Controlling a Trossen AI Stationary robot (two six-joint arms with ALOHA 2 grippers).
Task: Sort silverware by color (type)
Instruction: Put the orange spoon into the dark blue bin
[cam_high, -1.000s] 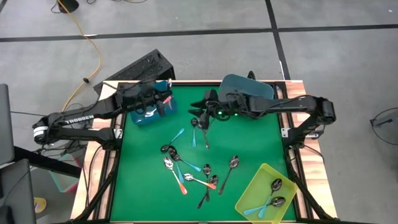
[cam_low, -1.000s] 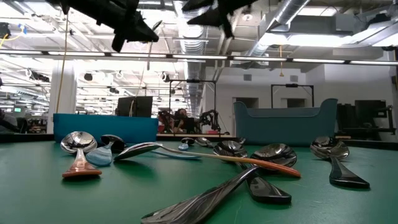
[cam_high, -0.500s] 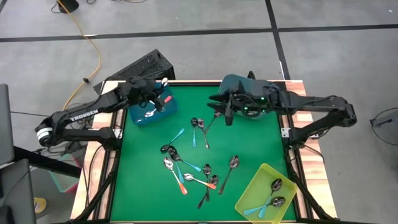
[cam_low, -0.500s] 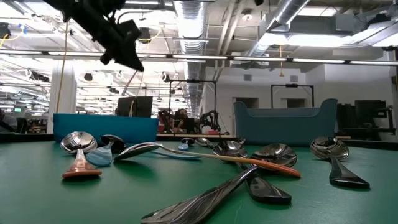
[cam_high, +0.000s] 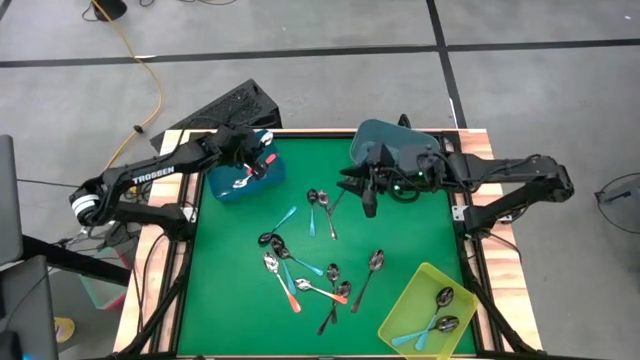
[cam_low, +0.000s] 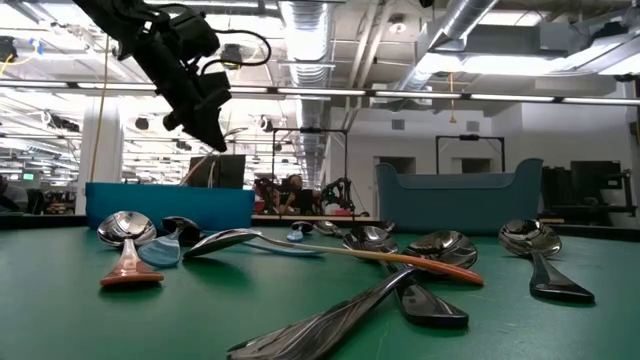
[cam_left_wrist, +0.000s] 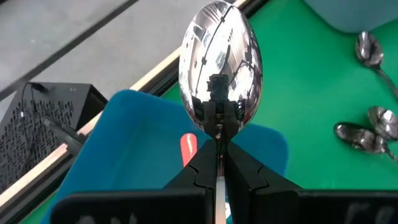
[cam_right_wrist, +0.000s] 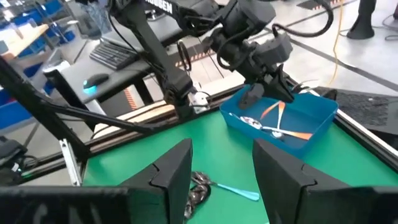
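Between the left claw (cam_left_wrist: 219, 163) fingers, a spoon (cam_left_wrist: 219, 68) handle is hidden.

- A blue bin (cam_high: 222, 192) sits directly under the left jaws, at the far left corner of the green mat (cam_high: 230, 290).
- A dark teal bin (cam_high: 395, 135) stands just behind the right jaws, on the mat's far edge.
- A yellow-green bin (cam_high: 400, 320) lies well apart from both jaws, tilted at the near right corner.
- The wooden table frame (cam_high: 500, 280) borders the mat.
- A black box (cam_high: 225, 108) rests on the grey floor beyond the left jaws, with an orange cable (cam_high: 150, 90) trailing beside it.
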